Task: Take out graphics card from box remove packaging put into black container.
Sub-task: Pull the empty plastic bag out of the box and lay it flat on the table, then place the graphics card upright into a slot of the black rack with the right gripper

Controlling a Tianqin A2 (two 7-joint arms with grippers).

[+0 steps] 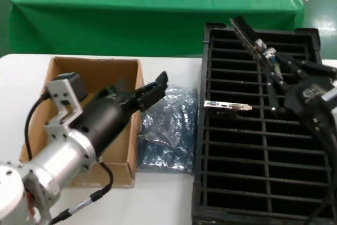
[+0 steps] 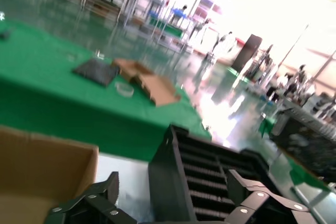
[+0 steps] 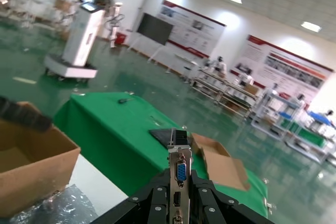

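Head view, with both wrist views. The right tool point(image 1: 266, 59) reaches in from the right edge over the far right part of the black container point(image 1: 210, 204), its arm slanting up and to the left. Its fingers are closed on a graphics card point(image 1: 247, 38), which is held tilted above the far slot rows; in the right wrist view the card's silver bracket with the blue port point(image 3: 180, 174) stands upright between the two fingers. A second graphics card point(image 1: 227, 106) sits in a slot row at the left side of the black container, about midway between near and far.

The left tool point(image 1: 152, 92) extends from the near left, its silver and black arm lying diagonally across the box point(image 1: 37, 130). Its fingers are spread apart with nothing between them, over the right wall of the box and the far edge of the packaging point(image 1: 168, 130). The packaging lies crumpled on the white surface point(image 1: 158, 198) between the box and the black container. The box is open at the top. Beyond the surface stands a green-covered table point(image 1: 105, 3) carrying a few small items.
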